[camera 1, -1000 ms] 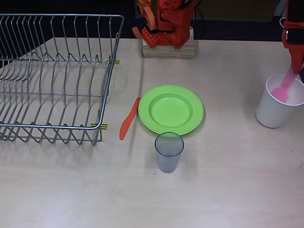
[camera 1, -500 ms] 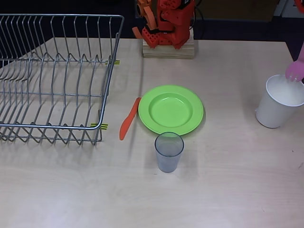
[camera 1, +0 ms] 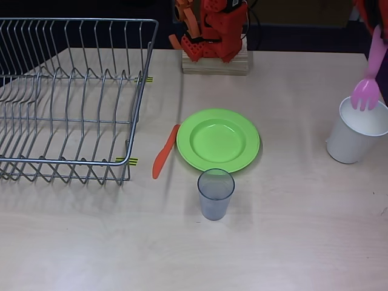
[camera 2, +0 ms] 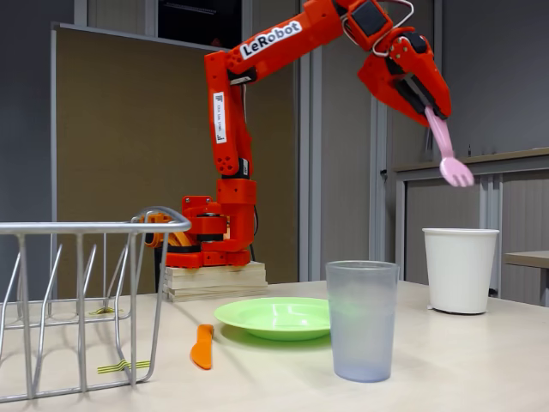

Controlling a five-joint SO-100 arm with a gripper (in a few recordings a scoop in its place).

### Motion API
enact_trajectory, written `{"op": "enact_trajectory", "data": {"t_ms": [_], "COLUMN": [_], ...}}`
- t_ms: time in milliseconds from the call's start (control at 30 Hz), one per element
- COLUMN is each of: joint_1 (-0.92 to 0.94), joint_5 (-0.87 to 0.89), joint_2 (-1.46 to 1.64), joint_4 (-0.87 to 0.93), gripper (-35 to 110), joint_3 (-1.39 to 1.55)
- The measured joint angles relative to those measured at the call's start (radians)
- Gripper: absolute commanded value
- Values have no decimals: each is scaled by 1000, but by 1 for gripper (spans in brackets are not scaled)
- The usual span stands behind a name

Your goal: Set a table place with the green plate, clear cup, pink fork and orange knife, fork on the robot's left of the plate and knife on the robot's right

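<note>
The green plate (camera 1: 218, 140) (camera 2: 276, 316) lies mid-table. Touching its left rim in the overhead view is the orange knife (camera 1: 164, 151) (camera 2: 202, 345). The clear cup (camera 1: 215, 193) (camera 2: 361, 319) stands upright just in front of the plate. My gripper (camera 2: 431, 110) is raised high at the right, shut on the handle of the pink fork (camera 1: 368, 85) (camera 2: 449, 155). The fork hangs tines-down, well above the white cup in the fixed view.
A white opaque cup (camera 1: 356, 130) (camera 2: 459, 268) stands at the right side of the table. A wire dish rack (camera 1: 66, 97) (camera 2: 81, 296) takes up the left. The arm's wooden base block (camera 1: 215, 63) (camera 2: 214, 280) sits at the back edge.
The pink fork has been lifted out of the white cup and now hangs above its rim. Plate, knife and clear cup have not moved.
</note>
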Motion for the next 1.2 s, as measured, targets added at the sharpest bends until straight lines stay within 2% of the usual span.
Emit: {"op": "enact_trajectory", "data": {"t_ms": [167, 333, 833, 1200], "joint_1": [94, 184, 239, 224], "joint_5": [-164, -238, -146, -141], "joint_2": [77, 135, 296, 316], "joint_4": [-126, -307, -891, -1290], "gripper": [0, 0, 0, 0], "joint_3": [195, 453, 1124, 1425]}}
